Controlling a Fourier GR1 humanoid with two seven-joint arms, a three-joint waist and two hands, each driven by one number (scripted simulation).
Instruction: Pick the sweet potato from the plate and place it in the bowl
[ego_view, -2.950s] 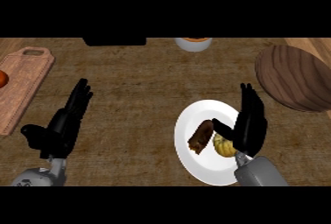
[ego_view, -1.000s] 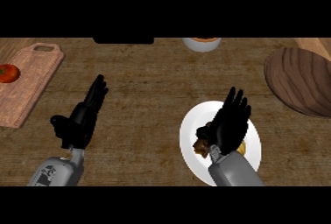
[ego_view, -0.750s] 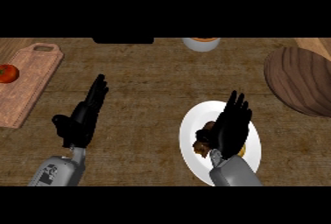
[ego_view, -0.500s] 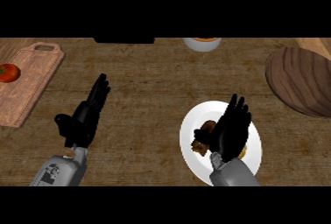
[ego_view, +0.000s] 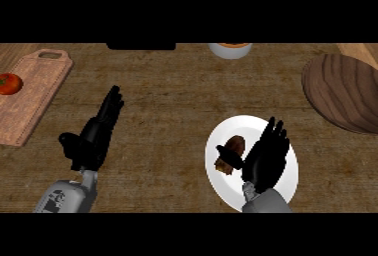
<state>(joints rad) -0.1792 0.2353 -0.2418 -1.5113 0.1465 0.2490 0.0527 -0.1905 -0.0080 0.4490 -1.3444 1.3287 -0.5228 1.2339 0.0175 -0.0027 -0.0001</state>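
The sweet potato (ego_view: 232, 150) seemingly lies near-to-far on plate (ego_view: 236, 125); right robot hand (ego_view: 263, 161) beside.

A wooden cutting board (ego_view: 37, 100) lies at the left side of the brown counter (ego_view: 177, 90), with its handle hole at the far end. A red tomato (ego_view: 7, 83) sits on the board's left part. To the right of the board, along the far edge, are a flat black object (ego_view: 140, 46), then a white cup (ego_view: 229, 50) holding something orange.

Steep head view over counter (ego_view: 177, 105)
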